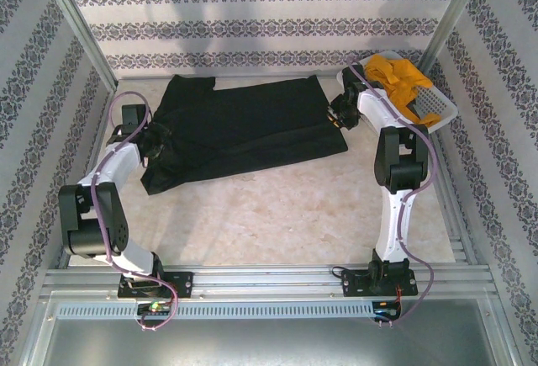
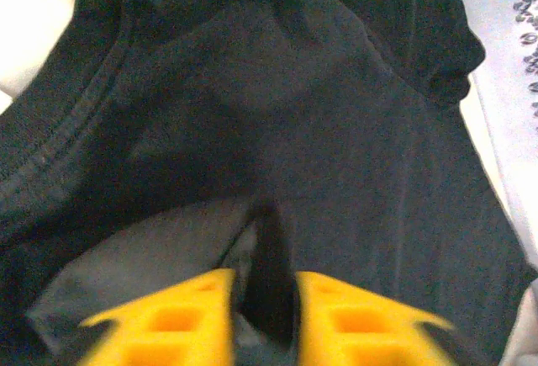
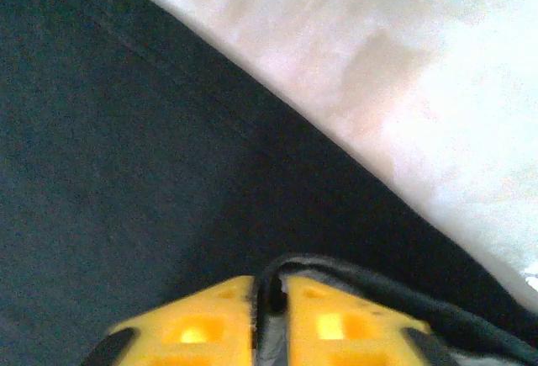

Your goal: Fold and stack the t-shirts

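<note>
The black t-shirt (image 1: 239, 130) lies spread across the back of the table, partly folded over itself. My left gripper (image 1: 155, 145) is at its left end and shut on a fold of the black cloth (image 2: 269, 257); the collar curves at the left of that wrist view. My right gripper (image 1: 339, 112) is at the shirt's right edge, shut on the hem of the black t-shirt (image 3: 277, 286). The mustard-yellow t-shirt (image 1: 403, 84) lies bunched in the basket at the back right.
The white lattice basket (image 1: 444, 107) sits in the back right corner beside the right arm. Patterned walls and metal posts close in the table on three sides. Bare marbled tabletop (image 1: 269, 214) stretches in front of the shirt.
</note>
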Robot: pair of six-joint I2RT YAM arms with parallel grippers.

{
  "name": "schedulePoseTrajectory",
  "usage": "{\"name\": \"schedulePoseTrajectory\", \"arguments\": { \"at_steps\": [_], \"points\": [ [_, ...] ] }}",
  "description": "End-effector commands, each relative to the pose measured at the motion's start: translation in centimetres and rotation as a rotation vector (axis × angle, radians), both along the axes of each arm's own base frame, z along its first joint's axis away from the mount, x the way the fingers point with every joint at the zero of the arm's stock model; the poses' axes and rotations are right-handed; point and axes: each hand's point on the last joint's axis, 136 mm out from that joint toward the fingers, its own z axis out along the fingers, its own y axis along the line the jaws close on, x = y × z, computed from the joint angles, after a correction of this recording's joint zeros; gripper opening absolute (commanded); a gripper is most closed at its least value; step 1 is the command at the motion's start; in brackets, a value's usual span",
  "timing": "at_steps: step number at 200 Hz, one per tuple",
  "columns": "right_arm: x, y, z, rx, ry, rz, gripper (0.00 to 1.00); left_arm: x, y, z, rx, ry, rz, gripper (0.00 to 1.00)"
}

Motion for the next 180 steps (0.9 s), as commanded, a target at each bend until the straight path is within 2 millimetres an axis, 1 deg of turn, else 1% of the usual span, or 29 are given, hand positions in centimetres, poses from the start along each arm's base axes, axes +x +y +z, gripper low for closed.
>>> {"name": "schedulePoseTrajectory", "arguments": {
  "at_steps": [1,4,14,26,30,37,47,52,55,71,88,105,123,154,180],
  "points": [
    [-0.1,0.0,1.6,-0.018,-0.019,0.061,0.39,-0.4,1.3,1.7,0.058,0.008,0.011,0.48],
    [-0.2,-0.2,1.9,-0.026,-0.022,0.066,0.42,-0.7,1.5,1.8,0.067,0.015,0.018,0.52],
    [-0.8,-0.8,3.0,-0.053,-0.034,0.077,0.48,-2.2,2.0,1.9,0.088,0.053,0.047,0.56],
    [-2.2,-1.5,3.8,-0.075,-0.038,0.074,0.5,-4.4,2.1,1.5,0.097,0.108,0.076,0.57],
    [-2.9,-1.8,3.5,-0.077,-0.028,0.069,0.49,-5.2,2.1,1.2,0.095,0.129,0.084,0.57],
    [-4.0,-2.2,3.6,-0.08,-0.03,0.056,0.49,-6.7,2.0,0.6,0.085,0.165,0.1,0.57],
    [-5.9,-2.8,2.9,-0.08,-0.012,0.033,0.49,-9.0,1.6,-0.6,0.056,0.214,0.134,0.57],
    [-6.6,-2.9,2.9,-0.073,-0.017,0.02,0.49,-10.1,1.4,-1.2,0.039,0.235,0.149,0.58],
    [-7.3,-3.0,2.3,-0.068,-0.006,0.014,0.49,-10.7,1.3,-1.5,0.028,0.244,0.158,0.57],
    [-9.5,-3.1,0.9,-0.035,-0.008,-0.016,0.48,-13.3,0.4,-3.3,-0.029,0.266,0.19,0.57],
    [-10.0,-3.0,-0.4,-0.009,-0.02,-0.028,0.48,-14.9,0.0,-4.8,-0.079,0.277,0.22,0.57],
    [-9.5,-2.9,-1.6,0.005,-0.021,-0.014,0.48,-15.8,-0.2,-6.3,-0.137,0.287,0.253,0.58],
    [-8.7,-2.8,-3.0,0.005,-0.007,-0.009,0.46,-15.8,0.0,-7.3,-0.184,0.274,0.288,0.59],
    [-7.6,-2.9,-3.9,0.0,0.004,-0.014,0.45,-14.6,0.7,-7.8,-0.18,0.27,0.291,0.59],
    [-7.6,-3.1,-4.6,-0.013,0.035,-0.014,0.42,-13.4,1.2,-8.1,-0.174,0.251,0.292,0.58]
  ]
}}
